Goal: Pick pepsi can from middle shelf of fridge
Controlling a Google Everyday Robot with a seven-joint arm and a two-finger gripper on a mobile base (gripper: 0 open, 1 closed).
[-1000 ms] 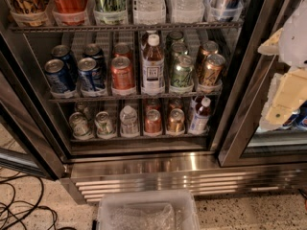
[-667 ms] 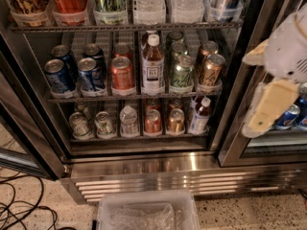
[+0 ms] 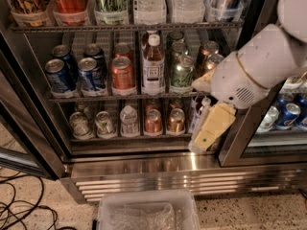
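Right of the middle shelf (image 3: 120, 98), gripper (image 3: 201, 142) hangs low, fully open; lift, shift left, enter level at pepsi can (image 3: 91, 75).

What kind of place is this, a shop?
Probably a shop or canteen corner: a tall stainless-steel drinks cooler with grey wire racks of cans, and a second cooler beside it. The robot's pale tool hangs at the open cooler's lower right.
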